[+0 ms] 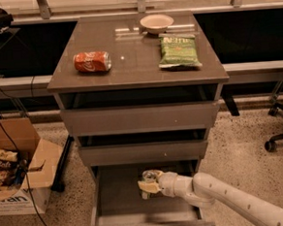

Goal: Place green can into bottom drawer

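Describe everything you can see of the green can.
The green can stands roughly upright inside the open bottom drawer, toward its back. Only its round silver top and a sliver of pale body show; it looks like metal. The end effector is closed around its side, hiding most of the body. Whether its base rests on the drawer floor cannot be told.
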